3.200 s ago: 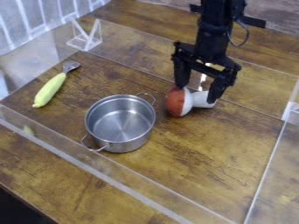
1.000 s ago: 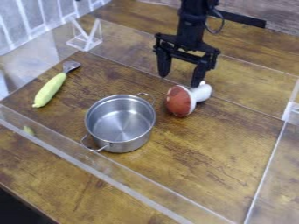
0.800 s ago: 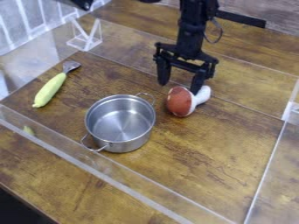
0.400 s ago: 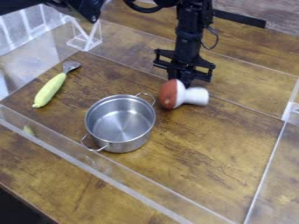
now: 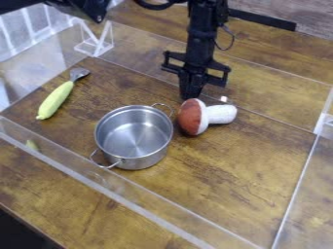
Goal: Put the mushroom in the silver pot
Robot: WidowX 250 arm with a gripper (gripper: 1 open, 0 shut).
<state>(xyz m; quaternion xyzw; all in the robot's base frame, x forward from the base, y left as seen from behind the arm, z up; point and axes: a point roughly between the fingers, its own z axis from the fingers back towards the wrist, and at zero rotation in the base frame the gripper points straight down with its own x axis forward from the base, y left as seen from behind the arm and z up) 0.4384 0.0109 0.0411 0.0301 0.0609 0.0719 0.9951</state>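
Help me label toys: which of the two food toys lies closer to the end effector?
The mushroom, reddish-brown cap and white stem, just below the end effector; the yellow-green corn cob lies far left.

gripper (image 5: 196,86): shut, empty, just behind mushroom (image 5: 202,115) | mushroom: on its side beside silver pot (image 5: 134,135)

No readable text, label, brand, number or sign can be made out anywhere in the camera view. Nothing is printed or marked on the wooden table (image 5: 235,185), and no lettering is seen on the silver pot (image 5: 132,135), the mushroom (image 5: 202,115) or the corn cob (image 5: 55,98).
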